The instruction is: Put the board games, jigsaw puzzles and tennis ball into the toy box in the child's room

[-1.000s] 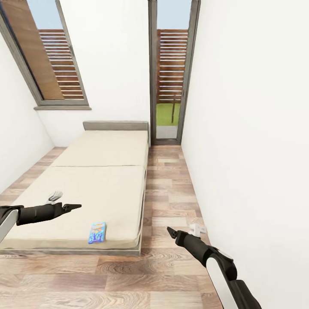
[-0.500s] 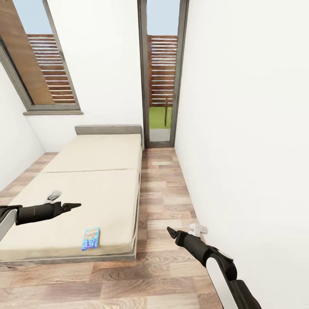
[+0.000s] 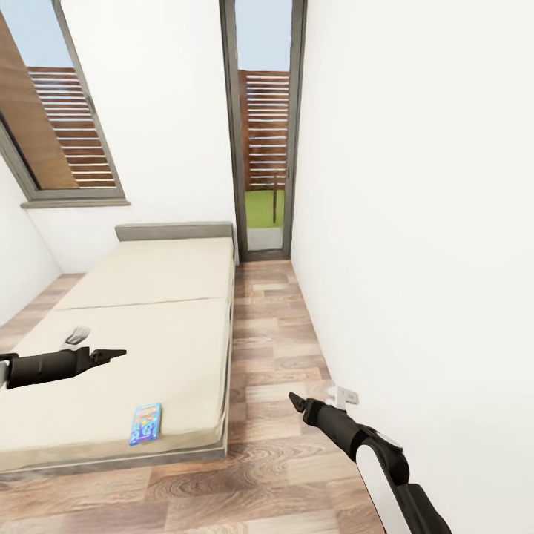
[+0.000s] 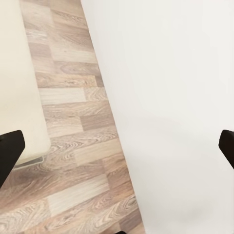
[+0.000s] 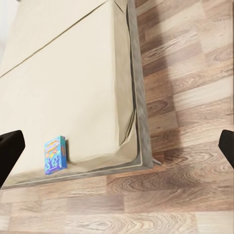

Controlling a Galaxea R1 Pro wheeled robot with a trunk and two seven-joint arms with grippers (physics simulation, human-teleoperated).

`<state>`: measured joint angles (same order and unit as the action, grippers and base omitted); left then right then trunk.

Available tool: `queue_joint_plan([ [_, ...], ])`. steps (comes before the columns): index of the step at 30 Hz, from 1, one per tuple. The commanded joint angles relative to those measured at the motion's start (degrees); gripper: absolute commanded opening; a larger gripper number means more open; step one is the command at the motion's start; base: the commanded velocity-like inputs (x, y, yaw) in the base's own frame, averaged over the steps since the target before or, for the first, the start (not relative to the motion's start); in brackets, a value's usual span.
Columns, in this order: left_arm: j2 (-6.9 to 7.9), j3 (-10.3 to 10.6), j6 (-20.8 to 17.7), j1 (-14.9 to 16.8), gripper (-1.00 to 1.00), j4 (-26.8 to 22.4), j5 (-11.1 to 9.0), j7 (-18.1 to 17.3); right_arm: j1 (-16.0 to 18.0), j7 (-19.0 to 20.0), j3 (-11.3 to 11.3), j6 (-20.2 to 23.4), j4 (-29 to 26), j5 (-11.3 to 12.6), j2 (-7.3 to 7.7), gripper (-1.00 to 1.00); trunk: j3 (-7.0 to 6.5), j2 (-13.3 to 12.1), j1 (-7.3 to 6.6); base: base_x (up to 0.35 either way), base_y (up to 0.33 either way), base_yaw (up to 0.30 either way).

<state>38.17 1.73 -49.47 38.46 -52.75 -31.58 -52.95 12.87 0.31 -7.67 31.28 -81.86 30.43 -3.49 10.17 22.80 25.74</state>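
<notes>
A small blue board game (image 3: 144, 424) with colourful print lies flat near the foot corner of the bed (image 3: 148, 297). It also shows on the beige mattress in the right wrist view, board game (image 5: 55, 154). My left gripper (image 3: 115, 354) hovers open over the mattress, above and left of the game. My right gripper (image 3: 297, 403) hangs open over the wood floor to the bed's right. In the wrist views, the left gripper (image 4: 117, 151) and the right gripper (image 5: 117, 151) have their dark fingertips far apart with nothing between them.
A small pale part of my left arm shows over the mattress. A white wall (image 3: 415, 222) runs along the right, with a small white part of my right arm in front of it. A strip of wood floor (image 3: 267, 334) leads to a tall glass door (image 3: 263, 133).
The whole picture has slid to the left, so the camera has turned right. My right arm keeps the same pose, my left arm has drawn back a little to the left, and the blue game stays where it was on the bed.
</notes>
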Motion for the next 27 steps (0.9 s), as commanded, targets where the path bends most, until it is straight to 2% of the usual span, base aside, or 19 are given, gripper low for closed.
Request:
queue_joint_plan([
  [1,0.19,0.13,-0.27,0.05,1.00,0.01,-0.27,-0.02,0.05,0.00,0.04,0.30,-0.05,0.12,-0.02,1.00,0.03,0.12,0.04,0.000,0.000,-0.120],
  [14,0.67,-0.01,-0.87,0.04,1.00,0.40,-0.37,-0.52,0.05,-0.04,-0.12,0.28,-0.05,0.14,-0.03,1.00,-1.14,0.12,0.04,0.000,0.000,-0.056],
  [21,1.30,0.01,-1.72,0.04,1.00,1.13,-0.09,-4.73,0.05,-0.05,-0.14,0.27,-0.11,0.08,-0.03,1.00,-1.80,0.12,0.04,-0.081,0.057,-0.004],
  [27,1.44,0.02,-1.81,0.04,1.00,1.22,0.07,-6.32,0.05,-0.05,-0.15,0.27,-0.13,0.07,-0.03,1.00,-2.37,0.12,0.04,-0.081,0.064,-0.001],
])
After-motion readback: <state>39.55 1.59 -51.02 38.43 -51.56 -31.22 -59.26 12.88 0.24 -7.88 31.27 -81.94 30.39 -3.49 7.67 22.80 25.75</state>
